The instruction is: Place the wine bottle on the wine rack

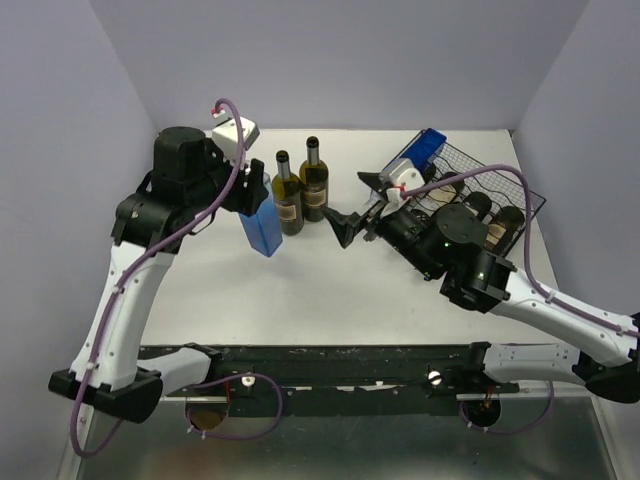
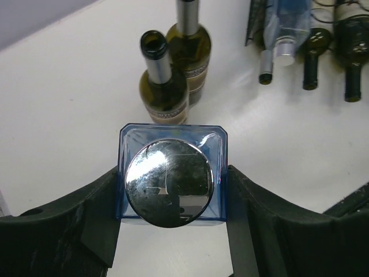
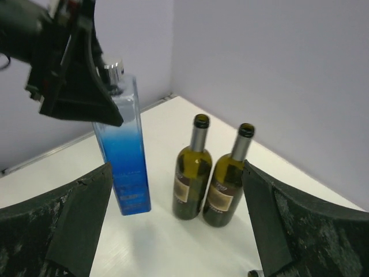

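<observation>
Left gripper (image 2: 173,199) clamps one upright blue bottle (image 3: 127,167) just below its chrome cap, at the far left of the table (image 1: 330,290). Two green wine bottles stand just to its right, one (image 1: 289,205) slightly nearer than the other (image 1: 314,190). Right gripper (image 1: 357,205) hangs wide open and empty beside them. On the wine rack (image 1: 522,192), far right, lie a second blue bottle (image 1: 428,148) and at least three dark bottles (image 1: 505,228).

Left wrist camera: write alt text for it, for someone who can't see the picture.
Seen from above, the black fingers of the left gripper press both sides of a square blue bottle with a round chrome cap. Behind it two green wine bottles stand upright on the white table, and more bottles lie on their sides at the upper right.
</observation>
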